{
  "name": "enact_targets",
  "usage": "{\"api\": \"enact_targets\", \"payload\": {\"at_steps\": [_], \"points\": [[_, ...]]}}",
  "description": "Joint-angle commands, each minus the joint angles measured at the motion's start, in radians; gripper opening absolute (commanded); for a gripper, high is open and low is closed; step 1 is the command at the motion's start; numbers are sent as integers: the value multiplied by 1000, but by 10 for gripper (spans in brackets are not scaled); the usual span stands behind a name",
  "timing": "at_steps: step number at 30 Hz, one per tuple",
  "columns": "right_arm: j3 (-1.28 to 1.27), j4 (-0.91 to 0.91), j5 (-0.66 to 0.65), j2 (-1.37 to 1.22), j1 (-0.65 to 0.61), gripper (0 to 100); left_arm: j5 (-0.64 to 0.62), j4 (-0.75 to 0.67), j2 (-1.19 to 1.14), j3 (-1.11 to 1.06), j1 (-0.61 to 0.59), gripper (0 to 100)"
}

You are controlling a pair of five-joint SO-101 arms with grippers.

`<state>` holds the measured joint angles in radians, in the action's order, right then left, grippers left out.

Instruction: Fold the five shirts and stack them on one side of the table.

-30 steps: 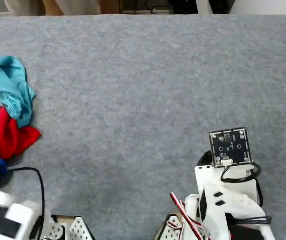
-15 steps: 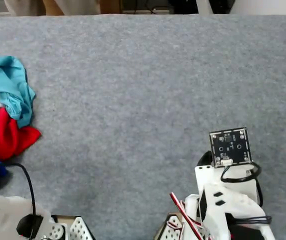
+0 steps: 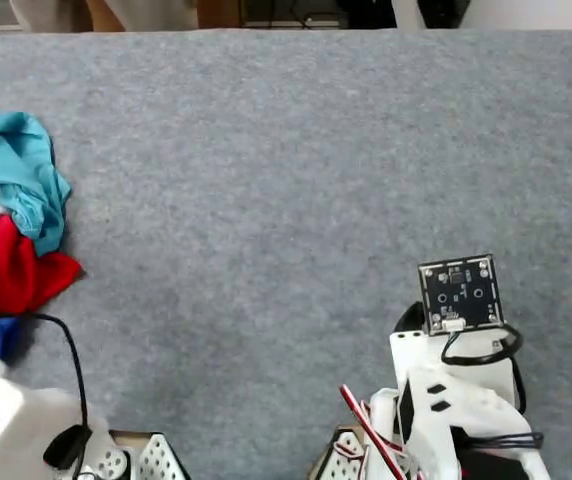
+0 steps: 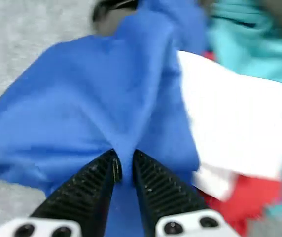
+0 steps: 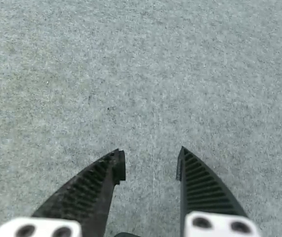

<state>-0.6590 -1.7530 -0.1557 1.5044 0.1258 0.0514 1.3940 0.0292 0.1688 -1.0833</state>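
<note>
Surface (image 3: pixel 296 150): We see a grey felt-like surface with a wide bare stretch across its middle and its right side.

Shirt heap (image 3: pixel 21 215): The unfolded shirts lie bunched together at the surface's left edge, so by our judgement the folding is barely begun.

Right arm (image 3: pixel 456 400): It sits at the near edge on the right, well apart from the heap.

Left arm (image 3: pixel 6 435): It sits at the near left corner, just beside the heap, and is plainly the nearer arm.

Teal shirt (image 3: pixel 16 165): It is crumpled at the far end of the heap.

Blue shirt (image 4: pixel 77 108): It is at the near end of the heap, closest to the left arm, and overlaps the white shirt. It is rumpled into soft ridges, and we cannot make out a collar, a sleeve or a long axis.

White shirt (image 4: pixel 234 123): It is wedged between the blue, the teal and the red.

Red shirt (image 3: pixel 21 270): It spills from the heap's right side toward the bare surface.

Left claw (image 4: pixel 126 168): It is clenched on a raised pinch of the blue shirt, with the cloth puckering toward the tips.

Right claw (image 5: pixel 148 165): It is released, its jaws spread above bare surface, holding nothing.

Key relation: The bare surface lies to the right of the gripped shirt. We judge that the shirt must be drawn that way, clear of the white one, before it can be spread.

Risk: We think neighbouring shirts may drag along.
</note>
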Motion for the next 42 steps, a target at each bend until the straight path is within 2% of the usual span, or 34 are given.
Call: {"api": "enact_targets", "payload": {"at_steps": [1,7,13,19,25,29,36,40,42], "points": [[2,21,-5,-22,-12,193,-48,124,110,144,121,20],[2,21,-3,-22,-12,193,-146,256,236,258,350,20],[2,20,-3,-22,-12,193,-249,319,371,327,663,20],[4,17,-3,-22,-12,193,-221,347,481,299,1048,20],[4,17,-3,-22,-10,193,-230,348,498,282,1350,20],[4,20,-3,-22,12,193,-288,344,498,256,1517,20],[2,21,-8,-28,248,194,-285,344,461,249,1754,20],[2,21,-9,-28,306,195,-256,344,432,247,1801,33],[2,21,-9,-28,309,195,-204,350,421,245,1801,83]]}}
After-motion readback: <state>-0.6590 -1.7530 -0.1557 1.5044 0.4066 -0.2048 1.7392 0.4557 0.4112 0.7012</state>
